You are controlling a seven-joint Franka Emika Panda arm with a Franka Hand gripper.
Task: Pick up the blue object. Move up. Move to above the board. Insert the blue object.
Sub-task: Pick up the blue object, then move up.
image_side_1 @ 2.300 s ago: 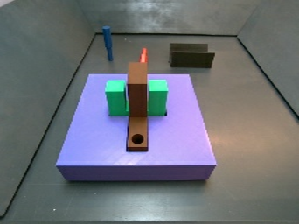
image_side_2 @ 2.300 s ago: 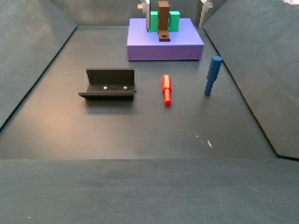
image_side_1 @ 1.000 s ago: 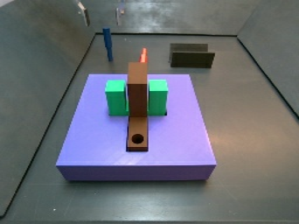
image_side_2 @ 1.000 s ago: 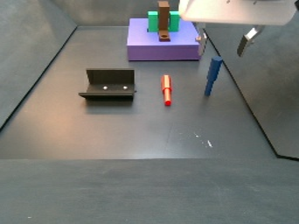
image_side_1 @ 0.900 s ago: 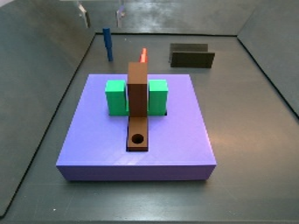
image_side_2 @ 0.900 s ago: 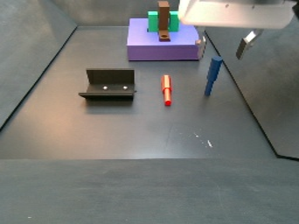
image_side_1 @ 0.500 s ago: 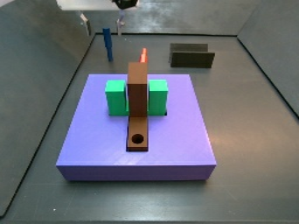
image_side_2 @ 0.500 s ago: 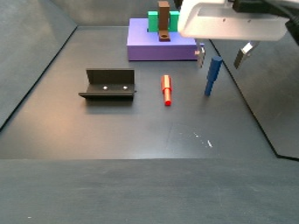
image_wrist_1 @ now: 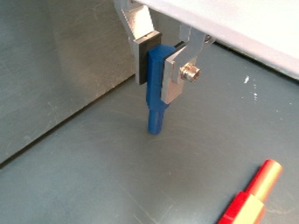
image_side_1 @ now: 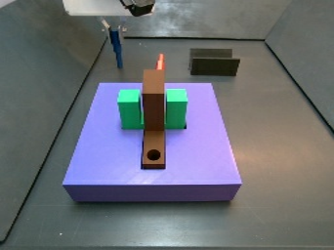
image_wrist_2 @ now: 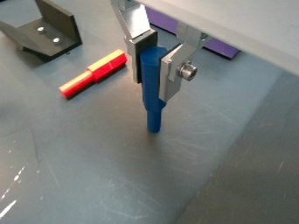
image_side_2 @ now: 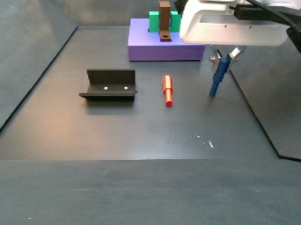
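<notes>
The blue object (image_wrist_2: 152, 87) stood upright on the dark desk (image_side_2: 141, 132), close to the side wall, and the gripper (image_wrist_2: 159, 58) was down over its upper part. In both wrist views the two silver fingers (image_wrist_1: 177, 72) were on either side of the peg, very near or touching it, but I could not tell if the jaws were already pressing or only closing around it. To me the step in hand was the pick, and I think it needed the jaws to close squarely on the flat sides of the peg, with the peg centred between the pads, so that it would not tilt when it left the desk. A good grip high on the peg looked sensible, since its lower end must be free later for the hole. The wall (image_wrist_1: 59, 79) was just beside the peg in a wrist view, so there was little room on that side, and I judged that the lift should go straight up before any sideways move. The thin red stick (image_side_2: 167, 90) lay near on the desk, apart from the peg, and the fixture (image_side_2: 109, 85) stood further off, both out of the way. The board (image_side_1: 154, 112) lay on the purple slab (image_side_1: 156, 166), between the green blocks (image_side_1: 129, 108), with its round hole (image_side_1: 155, 155) open and nothing above it.
</notes>
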